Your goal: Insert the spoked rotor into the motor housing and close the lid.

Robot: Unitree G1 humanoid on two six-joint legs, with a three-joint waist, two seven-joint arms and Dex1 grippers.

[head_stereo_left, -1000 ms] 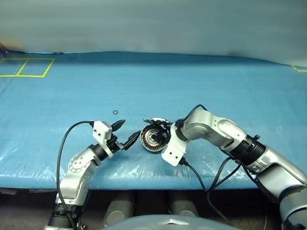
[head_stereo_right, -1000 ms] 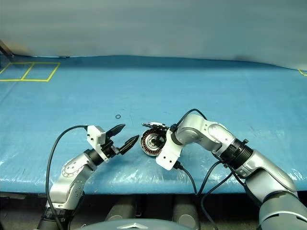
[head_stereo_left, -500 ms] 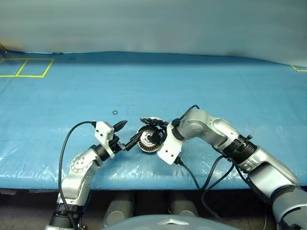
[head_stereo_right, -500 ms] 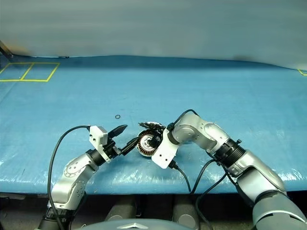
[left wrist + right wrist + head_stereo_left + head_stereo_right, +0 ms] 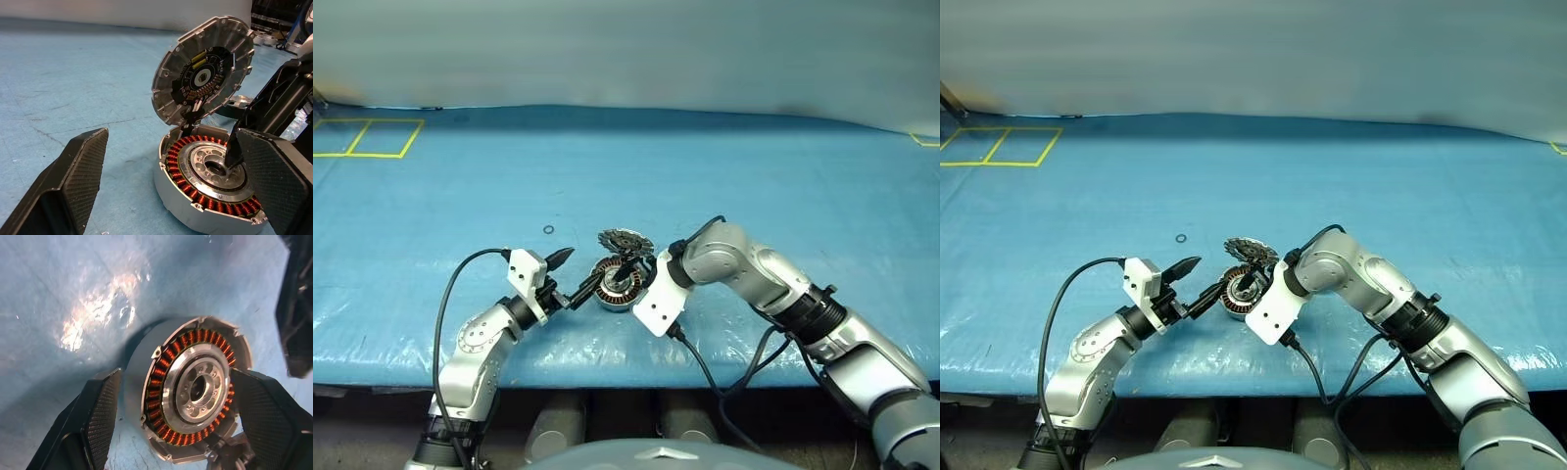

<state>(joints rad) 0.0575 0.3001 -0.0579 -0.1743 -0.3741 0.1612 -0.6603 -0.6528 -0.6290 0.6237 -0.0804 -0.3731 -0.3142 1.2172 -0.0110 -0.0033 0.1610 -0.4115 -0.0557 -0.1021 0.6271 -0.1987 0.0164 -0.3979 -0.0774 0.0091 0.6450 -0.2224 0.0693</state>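
The motor housing (image 5: 614, 286) lies flat on the blue sheet, its copper windings (image 5: 161, 377) and silver hub facing up. Its lid (image 5: 625, 241) stands tilted up from the far rim, showing its dark inner face (image 5: 203, 78). My right gripper (image 5: 628, 267) hangs over the housing, pointing down, open, with one finger (image 5: 100, 416) on either side of the body. One of its fingertips (image 5: 234, 149) is seen over the hub. My left gripper (image 5: 570, 272) is open just left of the housing and points at it. The spoked rotor is out of view.
A tiny loose ring (image 5: 548, 230) lies on the sheet behind the left gripper. Yellow tape squares (image 5: 367, 137) mark the far left corner. The table's front edge (image 5: 607, 362) runs close under both arms, with cables hanging over it.
The housing has gone from standing on edge, windings facing me, to lying flat with the lid tipped up. My right gripper widened its jaws and lifted slightly. The left gripper stayed put.
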